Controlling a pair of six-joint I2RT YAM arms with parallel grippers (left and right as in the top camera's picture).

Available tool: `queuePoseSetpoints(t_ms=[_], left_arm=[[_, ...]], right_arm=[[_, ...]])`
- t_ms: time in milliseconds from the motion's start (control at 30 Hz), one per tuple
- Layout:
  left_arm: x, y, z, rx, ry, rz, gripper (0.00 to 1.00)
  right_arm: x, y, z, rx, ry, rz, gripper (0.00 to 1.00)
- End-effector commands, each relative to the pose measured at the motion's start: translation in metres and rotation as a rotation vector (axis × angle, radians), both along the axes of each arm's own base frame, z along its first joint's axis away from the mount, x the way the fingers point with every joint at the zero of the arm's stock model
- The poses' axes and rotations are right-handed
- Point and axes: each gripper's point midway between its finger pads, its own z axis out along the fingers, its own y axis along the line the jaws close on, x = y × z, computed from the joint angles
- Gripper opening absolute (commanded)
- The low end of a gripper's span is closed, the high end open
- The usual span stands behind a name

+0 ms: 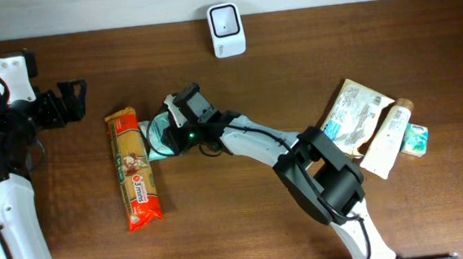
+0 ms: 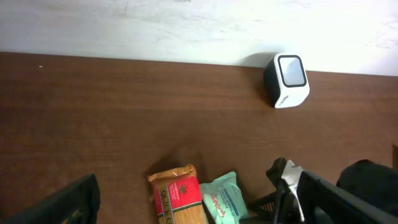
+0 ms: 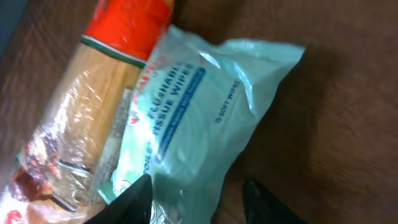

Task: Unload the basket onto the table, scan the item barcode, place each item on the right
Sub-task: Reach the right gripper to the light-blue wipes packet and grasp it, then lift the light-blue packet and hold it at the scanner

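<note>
Apparently poised for pickup: right end effector point(image 3: 200, 198) astride tissue pack point(image 3: 199, 106), jaws half-spread, no firm hold seen. Probably meant for lift toward scanner point(image 1: 226, 30). Pack flat on bench point(image 1: 309, 67), nearer and left of scanner, touching pasta packet point(image 3: 74, 118). Left end effector point(image 1: 75, 101) far left of scanner, spread wide, empty, parked clear. Barcode nowhere visible; pack's lower end cut off; finger contact unclear.
</note>
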Motion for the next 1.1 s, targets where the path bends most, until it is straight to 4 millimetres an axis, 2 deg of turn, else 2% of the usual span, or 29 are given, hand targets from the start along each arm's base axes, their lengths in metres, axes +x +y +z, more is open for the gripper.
queuePoseSetpoints(t_ms=[0, 67, 133, 200, 267, 300, 333, 367, 433, 567, 600, 633, 667, 700, 733, 767, 800, 867, 900, 967, 1000, 1067], left_arm=[[-0.001, -0.003, 0.008, -0.005, -0.018, -0.007, 0.99], [-0.001, -0.003, 0.007, -0.005, -0.018, -0.007, 0.99], [-0.001, -0.003, 0.008, -0.005, -0.018, -0.007, 0.99], [-0.001, -0.003, 0.008, -0.005, -0.018, -0.007, 0.99], [-0.001, -0.003, 0.008, -0.005, -0.018, -0.007, 0.99], [-0.001, -0.003, 0.007, -0.005, -0.018, -0.007, 0.99], [-0.001, -0.003, 0.008, -0.005, -0.018, -0.007, 0.99], [-0.001, -0.003, 0.008, -0.005, -0.018, -0.007, 0.99], [-0.001, -0.003, 0.008, -0.005, -0.018, -0.007, 0.99], [-0.001, -0.003, 0.008, -0.005, -0.018, -0.007, 0.99], [-0.001, -0.003, 0.007, -0.005, -0.018, -0.007, 0.99], [-0.001, -0.003, 0.008, -0.005, -0.018, -0.007, 0.99], [-0.001, -0.003, 0.008, -0.005, -0.018, -0.007, 0.99], [-0.001, -0.003, 0.008, -0.005, -0.018, -0.007, 0.99], [-0.001, -0.003, 0.008, -0.005, -0.018, -0.007, 0.99], [-0.001, -0.003, 0.008, -0.005, -0.018, -0.007, 0.99], [-0.001, -0.003, 0.008, -0.005, -0.018, -0.007, 0.99], [-0.001, -0.003, 0.008, -0.005, -0.018, -0.007, 0.99], [-0.001, -0.003, 0.007, -0.005, -0.018, -0.007, 0.99], [-0.001, -0.003, 0.008, -0.005, -0.018, -0.007, 0.99], [-0.001, -0.003, 0.008, -0.005, -0.018, -0.007, 0.99], [-0.001, -0.003, 0.008, -0.005, -0.018, -0.007, 0.99]], right_arm=[[-0.006, 0.005, -0.01, -0.003, 0.016, 0.025, 0.32], [-0.01, 0.003, -0.009, -0.007, 0.053, 0.036, 0.04], [-0.011, -0.001, 0.003, 0.0, 0.11, 0.049, 0.04], [0.001, -0.023, 0.028, -0.091, 0.142, 0.002, 0.04], [0.003, -0.033, 0.051, -0.153, 0.108, 0.022, 0.04], [0.002, -0.031, 0.053, -0.142, 0.112, 0.029, 0.11], [0.001, -0.027, 0.052, -0.134, 0.11, 0.038, 0.5], [0.005, -0.022, 0.047, -0.123, 0.097, 0.039, 0.68], [0.006, -0.008, 0.026, -0.106, 0.088, 0.062, 0.72], [-0.019, 0.015, -0.02, -0.141, 0.103, 0.16, 0.72], [-0.02, 0.015, -0.021, -0.147, 0.1, 0.158, 0.65], [-0.018, 0.014, -0.021, -0.148, 0.101, 0.154, 0.53], [-0.017, 0.011, -0.022, -0.152, 0.109, 0.145, 0.28], [-0.016, 0.01, -0.022, -0.151, 0.11, 0.144, 0.12], [-0.016, 0.009, -0.02, -0.152, 0.113, 0.144, 0.04], [-0.014, 0.007, -0.015, -0.153, 0.113, 0.139, 0.04], [-0.008, -0.001, -0.003, -0.163, 0.106, 0.116, 0.04], [0.016, -0.037, 0.035, -0.279, 0.021, 0.015, 0.04], [0.024, -0.061, 0.057, -0.376, -0.044, -0.016, 0.04], [0.029, -0.126, 0.096, -0.635, -0.15, -0.157, 0.04], [0.023, -0.173, 0.106, -0.838, -0.162, -0.261, 0.04], [0.007, -0.215, 0.102, -1.025, -0.116, -0.358, 0.04]])
